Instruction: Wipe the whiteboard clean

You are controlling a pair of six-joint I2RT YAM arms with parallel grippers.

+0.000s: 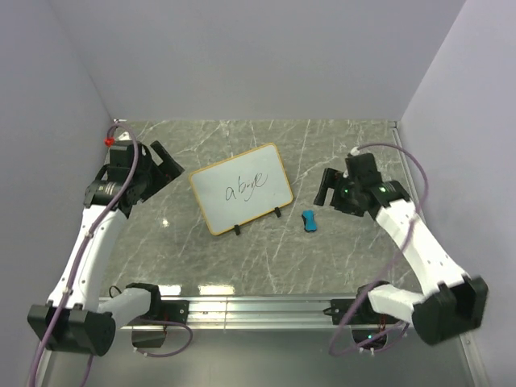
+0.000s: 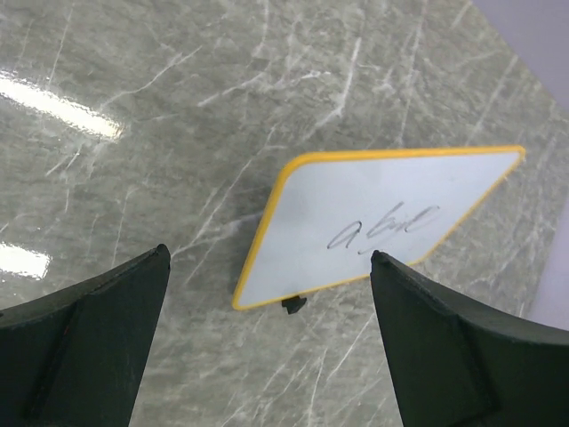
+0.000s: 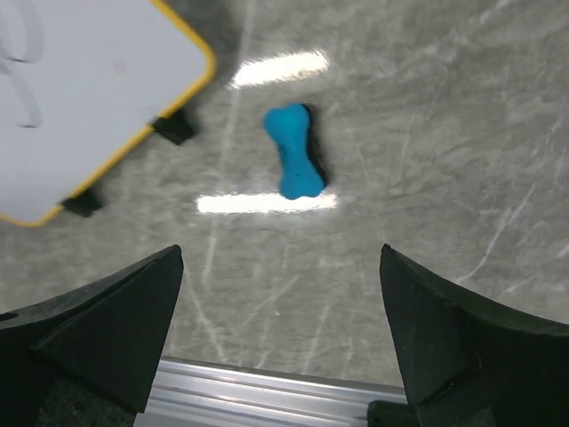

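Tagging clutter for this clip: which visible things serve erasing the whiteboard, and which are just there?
For the job: whiteboard, scribbled on; blue eraser beside it.
Just there: small red item on the left arm; metal rail.

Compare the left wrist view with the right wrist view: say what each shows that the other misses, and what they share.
Left wrist only: most of the whiteboard with its whole scribble. Right wrist only: the blue eraser and the metal rail at the table edge. Both: the whiteboard's frame, the marble table, and open jaws, the left gripper in one, the right gripper in the other.
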